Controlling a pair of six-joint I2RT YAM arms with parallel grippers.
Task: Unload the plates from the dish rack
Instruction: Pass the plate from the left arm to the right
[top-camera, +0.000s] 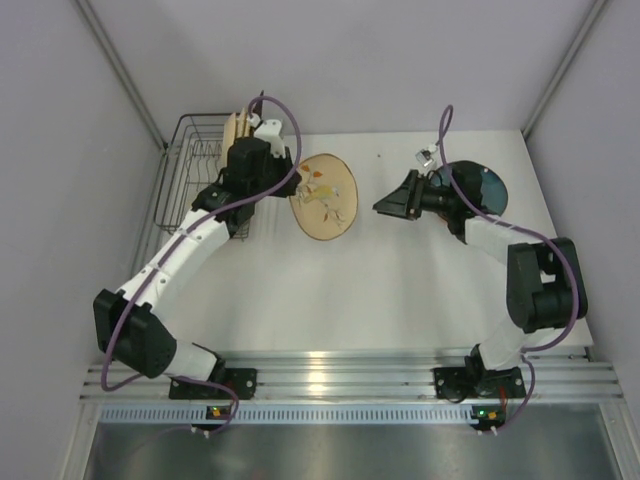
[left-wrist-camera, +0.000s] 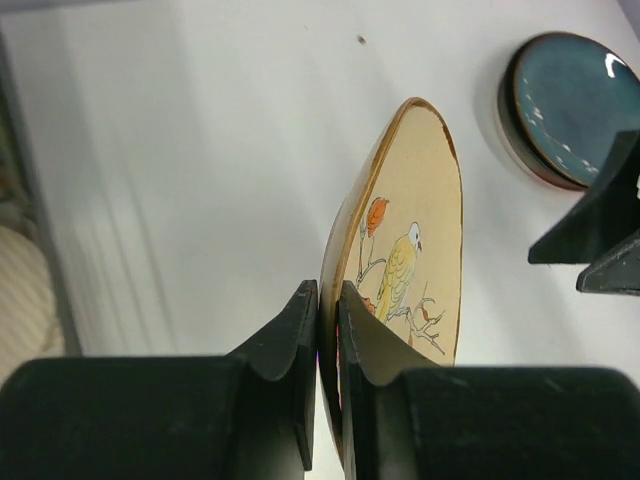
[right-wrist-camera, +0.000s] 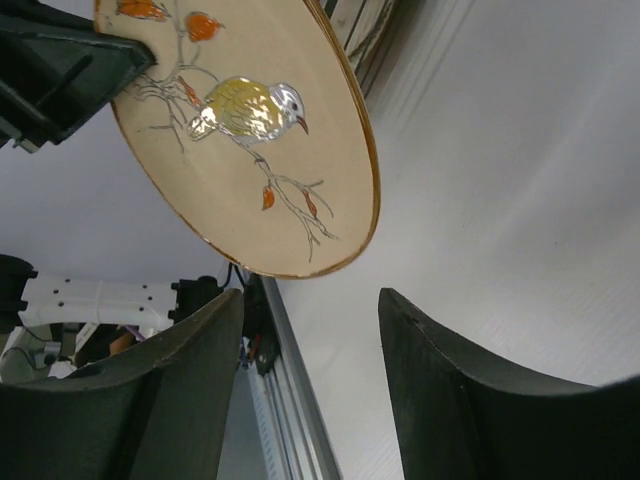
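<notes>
My left gripper (top-camera: 292, 186) is shut on the rim of a round cream plate (top-camera: 325, 197) painted with a yellow bird, held above the table right of the dish rack (top-camera: 190, 170). In the left wrist view the fingers (left-wrist-camera: 290, 340) pinch the plate's edge (left-wrist-camera: 420, 230). My right gripper (top-camera: 385, 205) is open and empty, facing the plate from the right with a gap between; the plate shows above it in the right wrist view (right-wrist-camera: 250, 120). A round teal plate (top-camera: 490, 190) lies flat at the back right, partly under the right arm. Tan plates (top-camera: 240, 128) stand in the rack.
The dark wire rack stands at the back left against the left wall. Grey walls close the table on left, back and right. An aluminium rail (top-camera: 340, 375) with both arm bases runs along the near edge.
</notes>
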